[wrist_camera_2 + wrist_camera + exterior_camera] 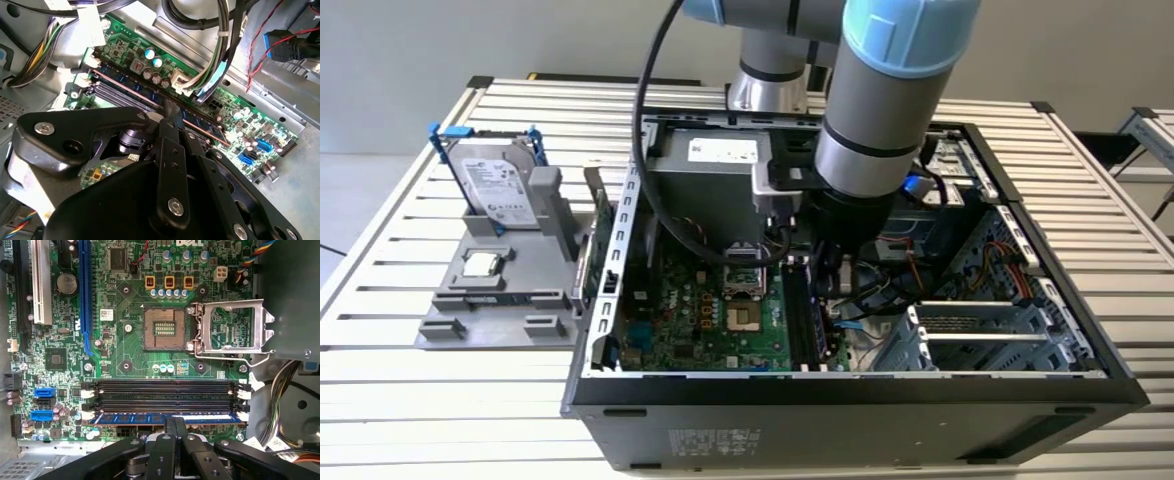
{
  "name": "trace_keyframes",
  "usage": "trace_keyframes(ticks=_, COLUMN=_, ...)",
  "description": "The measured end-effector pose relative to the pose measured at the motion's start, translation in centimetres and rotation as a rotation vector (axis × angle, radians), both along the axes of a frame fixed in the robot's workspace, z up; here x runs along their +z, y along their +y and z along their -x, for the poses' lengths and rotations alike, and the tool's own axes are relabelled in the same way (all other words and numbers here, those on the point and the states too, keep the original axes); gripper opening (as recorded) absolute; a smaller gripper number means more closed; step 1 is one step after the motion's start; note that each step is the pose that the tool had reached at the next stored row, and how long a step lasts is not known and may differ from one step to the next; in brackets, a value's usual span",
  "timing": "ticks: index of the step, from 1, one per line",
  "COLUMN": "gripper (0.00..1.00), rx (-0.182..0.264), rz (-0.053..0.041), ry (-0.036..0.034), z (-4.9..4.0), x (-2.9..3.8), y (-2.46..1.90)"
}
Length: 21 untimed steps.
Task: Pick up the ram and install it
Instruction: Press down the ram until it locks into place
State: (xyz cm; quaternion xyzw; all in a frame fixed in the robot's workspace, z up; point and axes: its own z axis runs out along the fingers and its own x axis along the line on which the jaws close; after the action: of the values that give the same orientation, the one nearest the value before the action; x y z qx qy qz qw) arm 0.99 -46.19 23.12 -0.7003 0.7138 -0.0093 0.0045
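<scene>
**RAM Stick in Nearest Slot, Gripper Directly Over It**

The black two-finger gripper (174, 426) is resting its closed fingertips on the long blue-green ram stick (165, 418), which is lying in the nearest black memory slot, its long axis crossing the jaws. Beyond it, the empty slots (165, 390) are sitting parallel on the green motherboard (130, 347).

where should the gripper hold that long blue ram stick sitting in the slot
On the long blue circuit-board ram stick, pinch the two flat faces at mid-length and come straight from above. It stands on edge in the motherboard slot, so only its top edge is free. The black gripper is shut there.
</scene>
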Motion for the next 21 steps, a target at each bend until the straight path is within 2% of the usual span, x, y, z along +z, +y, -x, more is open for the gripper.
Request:
trace_keyframes(ticks=16, gripper=0.0, rx=0.0, rz=0.001, ry=0.0002, z=0.01, x=-1.35, y=0.0)
trace_keyframes(ticks=21, gripper=0.0, rx=0.0, rz=0.0009, ry=0.0002, z=0.01, x=-1.41, y=0.01)
